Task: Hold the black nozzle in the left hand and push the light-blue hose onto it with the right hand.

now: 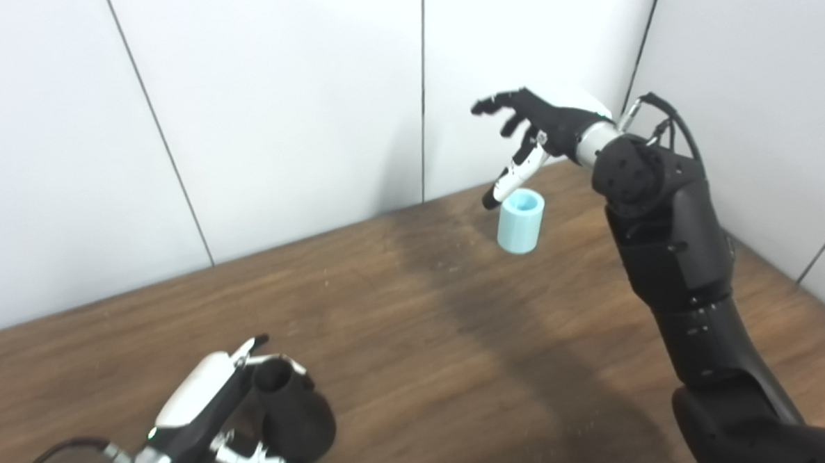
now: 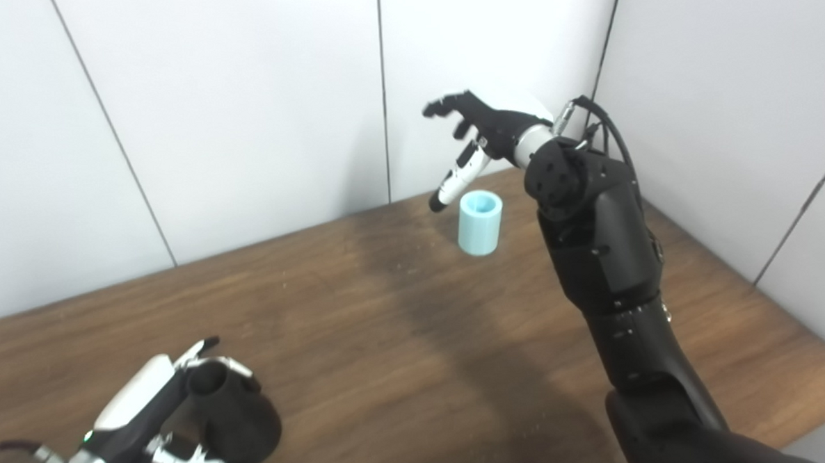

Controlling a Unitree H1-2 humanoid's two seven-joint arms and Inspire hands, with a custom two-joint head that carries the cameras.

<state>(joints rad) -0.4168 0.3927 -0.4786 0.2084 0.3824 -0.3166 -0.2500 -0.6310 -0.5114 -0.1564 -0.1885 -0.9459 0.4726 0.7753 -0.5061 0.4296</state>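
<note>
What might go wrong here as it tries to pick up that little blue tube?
The light-blue hose stands upright and alone; the open right hand above it may tip it over. It is also far from the black nozzle, which the left hand wraps near the table's front edge.

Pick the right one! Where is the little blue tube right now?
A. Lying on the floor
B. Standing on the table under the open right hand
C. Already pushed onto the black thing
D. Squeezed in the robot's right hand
B: the light-blue hose stands upright on the table, with the right hand open above it and not holding it.
</note>
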